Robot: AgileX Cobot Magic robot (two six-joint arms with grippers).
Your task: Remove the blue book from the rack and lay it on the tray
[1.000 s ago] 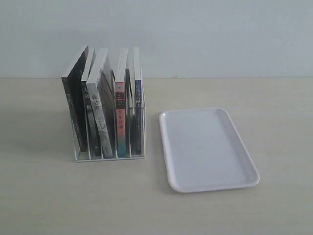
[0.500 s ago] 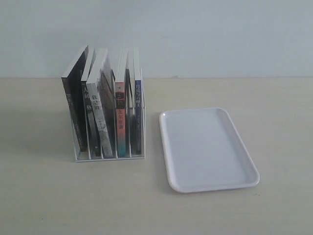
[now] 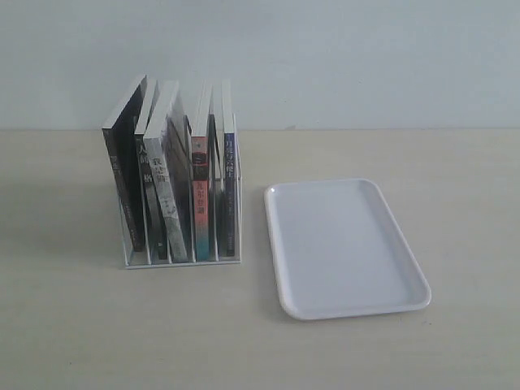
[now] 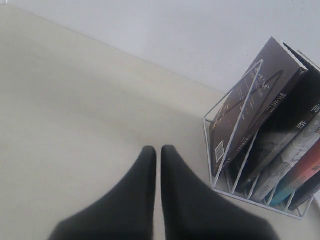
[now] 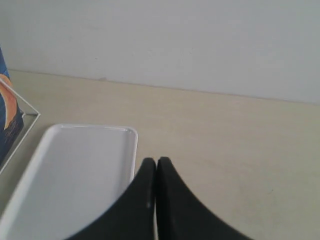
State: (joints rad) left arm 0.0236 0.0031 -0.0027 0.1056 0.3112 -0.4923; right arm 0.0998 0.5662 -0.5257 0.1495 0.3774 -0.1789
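Note:
The wire rack [image 3: 181,260] stands left of centre with several upright books. The blue book [image 3: 230,195] fills its rightmost slot, narrow dark blue spine facing out; a strip of its blue and orange cover [image 5: 9,112] shows in the right wrist view. The white tray [image 3: 341,244] lies flat and empty just right of the rack. Neither arm appears in the exterior view. My left gripper [image 4: 158,150] is shut over bare table beside the rack [image 4: 250,192]. My right gripper [image 5: 156,161] is shut on nothing, above the table at the tray's rim [image 5: 133,150].
A book with a red-pink and teal spine [image 3: 200,199] stands right beside the blue one, with grey and black books [image 3: 130,179] further left. A pale wall runs behind the beige table [image 3: 455,162].

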